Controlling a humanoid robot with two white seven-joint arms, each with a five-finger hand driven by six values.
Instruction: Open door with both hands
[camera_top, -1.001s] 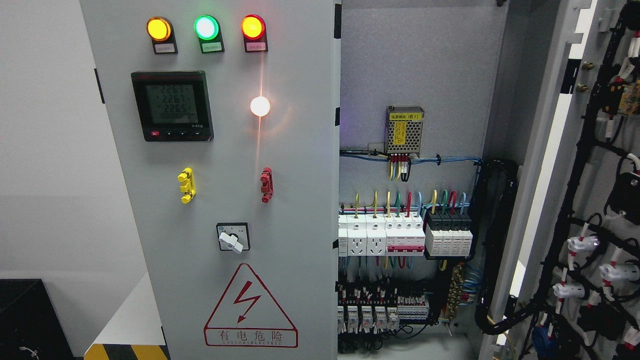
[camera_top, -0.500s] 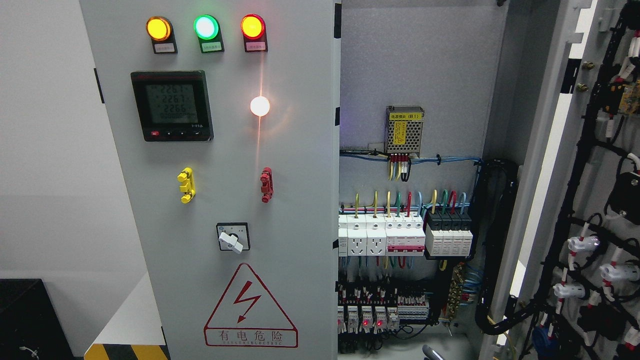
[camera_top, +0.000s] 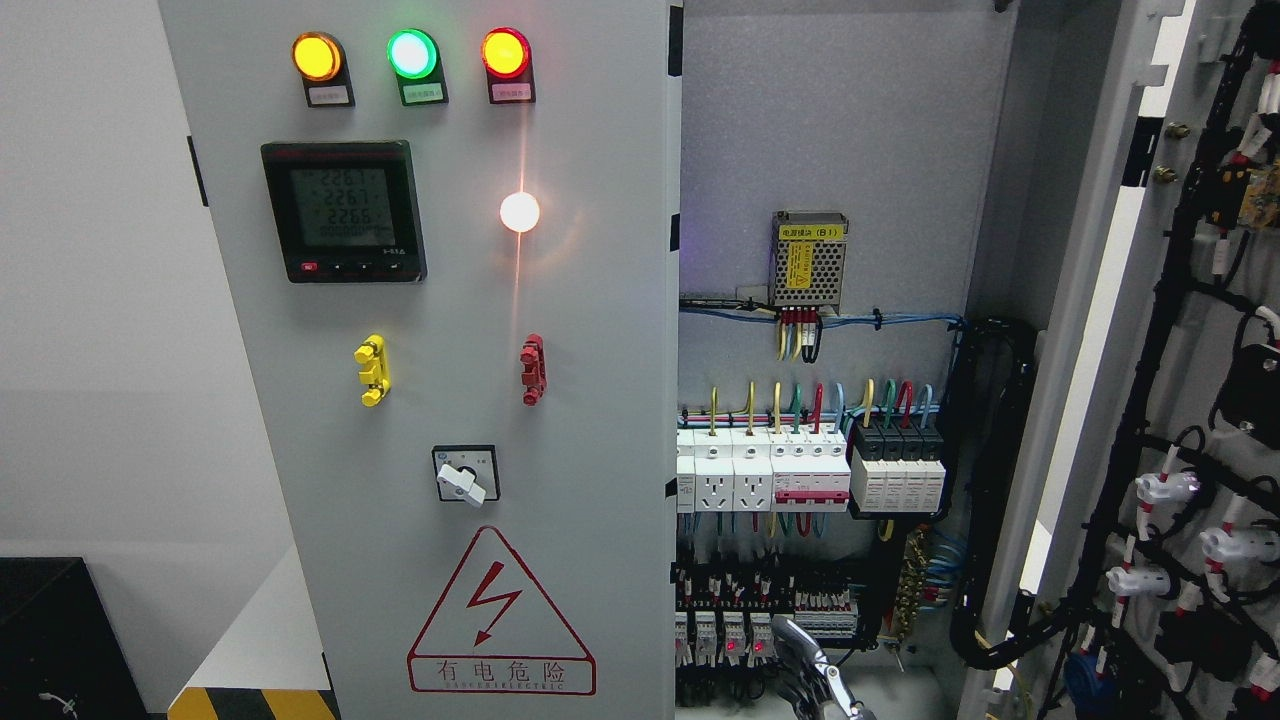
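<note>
1. Left door (camera_top: 560, 300): grey, closed or nearly so, filling the left half of the view.
2. On that door: amber (camera_top: 316, 56), green (camera_top: 412, 53) and red (camera_top: 505, 52) lamps lit along the top; black meter (camera_top: 344, 211) below; glowing white lamp (camera_top: 520, 212); yellow handle (camera_top: 372, 370), red handle (camera_top: 533, 370); rotary switch (camera_top: 466, 474); red warning triangle (camera_top: 500, 612).
3. Right door (camera_top: 1190, 400): swung wide open at far right, inner face carrying black cable bundles.
4. Cabinet interior (camera_top: 830, 140): exposed; power supply (camera_top: 809, 260) high up, row of breakers (camera_top: 810, 470) beneath.
5. Robot hand (camera_top: 815, 675): at bottom edge, in front of the open compartment, touching neither door; side not discernible; metallic fingers (camera_top: 795, 640) partly cut off, open or closed impossible to tell.
</note>
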